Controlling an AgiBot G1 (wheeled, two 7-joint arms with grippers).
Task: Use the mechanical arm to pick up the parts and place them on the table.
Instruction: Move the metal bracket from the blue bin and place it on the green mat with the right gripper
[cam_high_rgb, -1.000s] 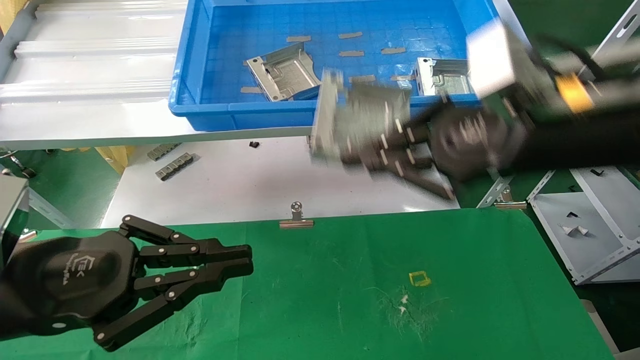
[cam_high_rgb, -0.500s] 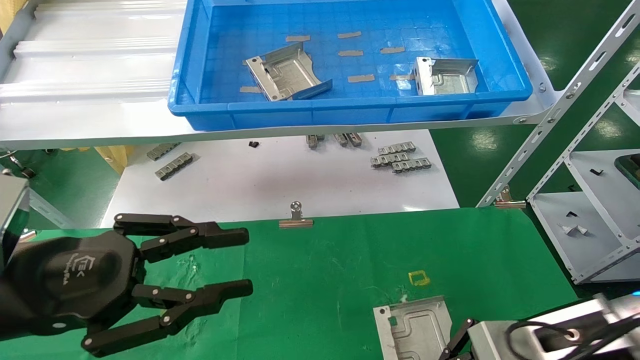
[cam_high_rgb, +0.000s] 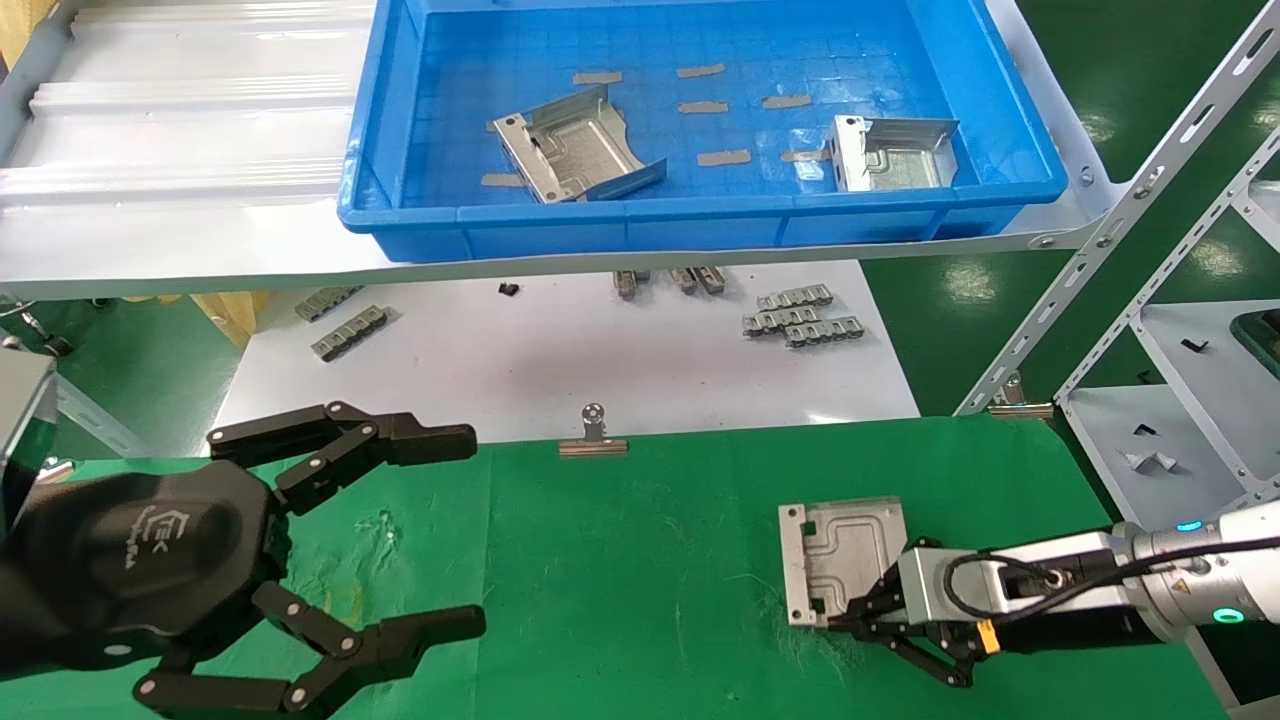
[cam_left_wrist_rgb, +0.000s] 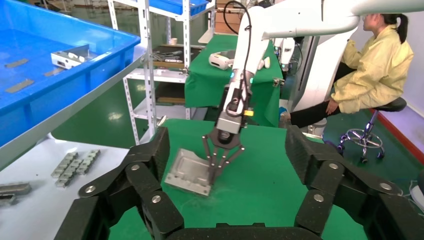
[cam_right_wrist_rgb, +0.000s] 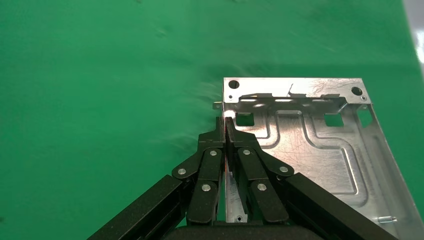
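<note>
Part (cam_high_rgb: 840, 558) farther up table (cam_high_rgb: 640, 560) — right gripper (cam_high_rgb: 850, 622) clamped.

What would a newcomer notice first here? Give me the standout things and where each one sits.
First, the right gripper, low over the green table at its right side, pinching one edge of a shiny metal part that rests on the cloth. Next, the big left gripper, spread wide open over the table's left side. Behind them, a blue bin on the grey shelf holds two more parts.
</note>
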